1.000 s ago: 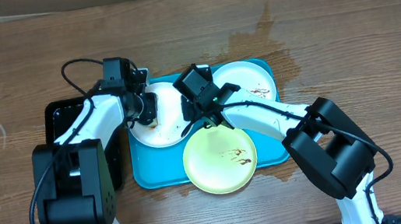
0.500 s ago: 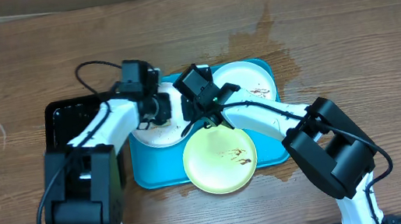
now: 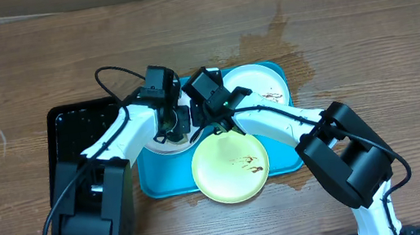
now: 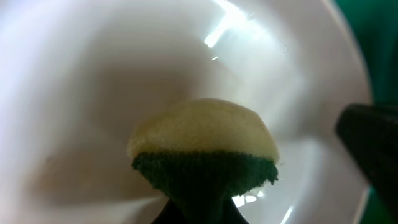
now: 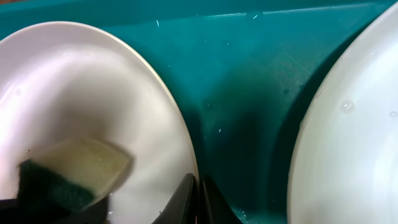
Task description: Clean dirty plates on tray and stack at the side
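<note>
From overhead I have the large turquoise-blue rectangular plastic tray [image 3: 149, 185] at the centre of the brown wooden table [image 3: 381, 44], with all three round plates on it. The first white plate [image 3: 155, 148] lies in the tray's left half. The second white plate [image 3: 259, 84] is in the upper right corner and has small brown smears on it. The pale yellow-green plate [image 3: 229, 168] sits at the lower middle, also smeared, with its lower edge hanging over the tray's rim onto the table.

My left gripper [image 3: 177, 126] is over the first white plate, its jaws clamped tight on a yellow sponge with a dark green scrubbing layer [image 4: 205, 140]. The left wrist view shows the yellow face turned toward the plate's glossy white surface (I can't say for certain that it is pressing down).

My right gripper [image 5: 198, 194] is just beside it, at that same plate's right edge. Its two dark fingers are drawn fully together, and the plate's rim runs straight in between them, so it looks pinched there.

A smaller black rectangular tray [image 3: 73, 137] lies against the blue tray's left side. A dark wet patch [image 3: 265, 40] stains the wood above the blue tray's upper right corner.
</note>
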Controlling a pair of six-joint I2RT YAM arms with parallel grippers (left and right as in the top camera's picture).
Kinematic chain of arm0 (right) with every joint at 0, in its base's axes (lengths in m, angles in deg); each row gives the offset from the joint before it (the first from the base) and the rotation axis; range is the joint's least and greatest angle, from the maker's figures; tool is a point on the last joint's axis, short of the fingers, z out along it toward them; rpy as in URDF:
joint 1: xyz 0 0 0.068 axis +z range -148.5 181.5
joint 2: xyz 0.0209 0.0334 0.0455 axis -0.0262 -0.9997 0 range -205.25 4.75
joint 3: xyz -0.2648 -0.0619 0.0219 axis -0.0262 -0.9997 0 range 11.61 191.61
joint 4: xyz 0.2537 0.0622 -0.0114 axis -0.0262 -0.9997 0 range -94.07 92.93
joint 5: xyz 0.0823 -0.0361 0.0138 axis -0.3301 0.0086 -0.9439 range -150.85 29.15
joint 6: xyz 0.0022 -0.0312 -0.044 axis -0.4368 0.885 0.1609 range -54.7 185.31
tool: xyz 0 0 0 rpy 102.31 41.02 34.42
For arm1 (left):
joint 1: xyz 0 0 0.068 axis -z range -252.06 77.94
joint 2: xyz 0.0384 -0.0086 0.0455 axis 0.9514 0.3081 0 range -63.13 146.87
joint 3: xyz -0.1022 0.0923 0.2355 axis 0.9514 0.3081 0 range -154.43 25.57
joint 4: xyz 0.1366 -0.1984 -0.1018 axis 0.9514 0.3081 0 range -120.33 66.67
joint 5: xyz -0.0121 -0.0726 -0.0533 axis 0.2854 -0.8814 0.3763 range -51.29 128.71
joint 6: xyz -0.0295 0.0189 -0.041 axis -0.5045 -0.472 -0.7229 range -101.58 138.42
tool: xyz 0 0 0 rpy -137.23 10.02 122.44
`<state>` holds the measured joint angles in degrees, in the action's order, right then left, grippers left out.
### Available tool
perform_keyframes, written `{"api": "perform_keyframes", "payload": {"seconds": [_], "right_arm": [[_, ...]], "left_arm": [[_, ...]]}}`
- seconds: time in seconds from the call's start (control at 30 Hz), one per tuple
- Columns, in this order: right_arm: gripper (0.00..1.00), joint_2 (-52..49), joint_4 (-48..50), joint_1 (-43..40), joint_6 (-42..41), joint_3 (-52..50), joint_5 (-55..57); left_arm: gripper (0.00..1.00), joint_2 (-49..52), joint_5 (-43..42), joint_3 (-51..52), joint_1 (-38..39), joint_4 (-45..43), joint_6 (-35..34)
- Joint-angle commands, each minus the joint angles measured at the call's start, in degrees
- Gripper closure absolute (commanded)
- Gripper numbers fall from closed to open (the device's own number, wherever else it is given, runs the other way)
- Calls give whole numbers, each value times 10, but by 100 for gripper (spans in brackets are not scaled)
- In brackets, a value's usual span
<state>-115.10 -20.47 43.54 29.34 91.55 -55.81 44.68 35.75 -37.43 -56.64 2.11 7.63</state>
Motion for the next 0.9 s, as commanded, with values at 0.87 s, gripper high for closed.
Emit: {"api": "perform_keyframes", "payload": {"seconds": [0.87], "right_arm": [[95,1,11,3,0,14,-17]], "left_arm": [[96,84,-13,66,-52,-10,-3]]}}
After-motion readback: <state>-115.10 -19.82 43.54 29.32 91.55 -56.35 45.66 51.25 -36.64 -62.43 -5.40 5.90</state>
